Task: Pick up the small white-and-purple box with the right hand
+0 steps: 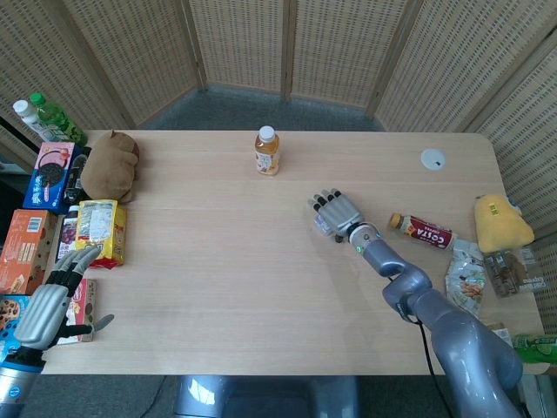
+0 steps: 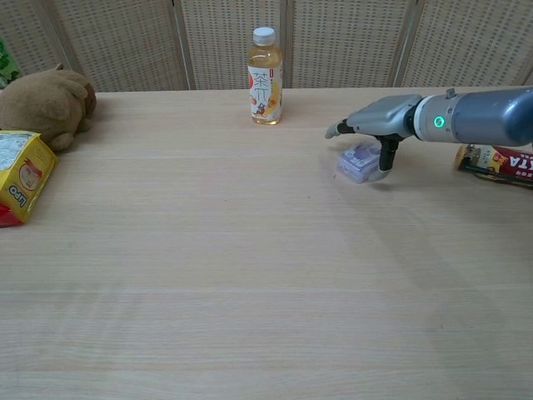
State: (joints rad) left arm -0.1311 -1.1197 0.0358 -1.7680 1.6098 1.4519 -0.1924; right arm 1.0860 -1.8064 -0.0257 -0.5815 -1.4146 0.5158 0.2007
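The small white-and-purple box (image 2: 357, 162) lies flat on the table, right of centre. In the head view only its left edge (image 1: 321, 225) shows from under my right hand (image 1: 338, 212). That right hand (image 2: 376, 123) hovers low over the box with its fingers stretched out flat above it. Its thumb hangs down against the box's near right side, and nothing is gripped. My left hand (image 1: 48, 305) hovers over the table's near left corner, empty, with fingers apart. The chest view does not show it.
A tea bottle (image 2: 265, 77) stands at the back, left of the box. A Costa bottle (image 2: 497, 158) lies just right of my right arm. A brown plush (image 1: 110, 164), a yellow snack bag (image 1: 100, 231) and snack boxes (image 1: 50, 176) line the left edge.
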